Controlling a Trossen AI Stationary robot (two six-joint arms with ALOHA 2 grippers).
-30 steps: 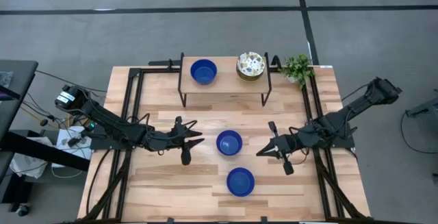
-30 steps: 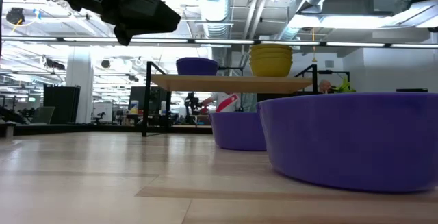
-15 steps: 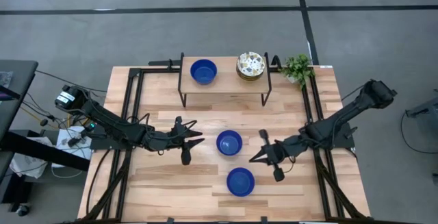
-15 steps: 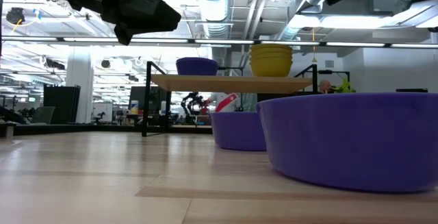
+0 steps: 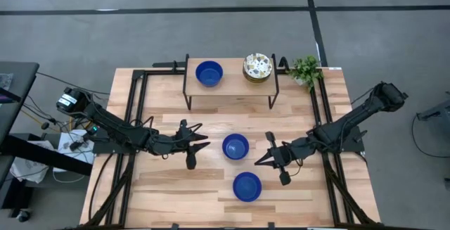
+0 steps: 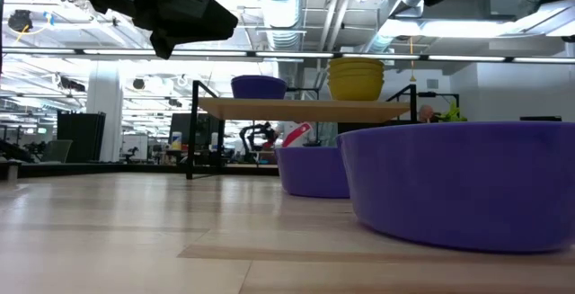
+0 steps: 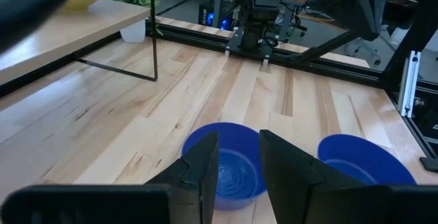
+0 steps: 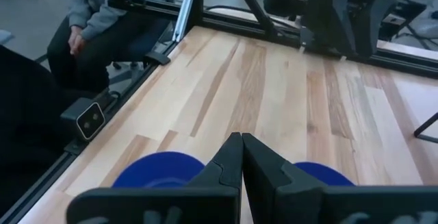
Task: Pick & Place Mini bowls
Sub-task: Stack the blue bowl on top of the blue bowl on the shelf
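Note:
Two blue mini bowls stand on the table: one in the middle (image 5: 235,146) (image 7: 239,177) and one toward the near edge (image 5: 247,186) (image 6: 458,182). On the shelf (image 5: 232,88) at the far side sit a third blue bowl (image 5: 209,73) and a stack of patterned bowls (image 5: 258,67). My left gripper (image 5: 204,143) (image 7: 238,164) hovers left of the middle bowl, open, with nothing between its fingers. My right gripper (image 5: 258,162) (image 8: 241,157) hovers right of the two bowls, shut and holding nothing.
A small green plant (image 5: 305,69) stands at the far right corner beside the shelf. Black frame rails (image 5: 133,117) run along the table's left and right sides. A seated person (image 8: 89,11) shows beyond the table's edge in the right wrist view.
My right gripper has moved toward the table's left and near edges and sunk a little, closer to the two blue bowls on the table, staying shut. Over the last half second it has kept still.

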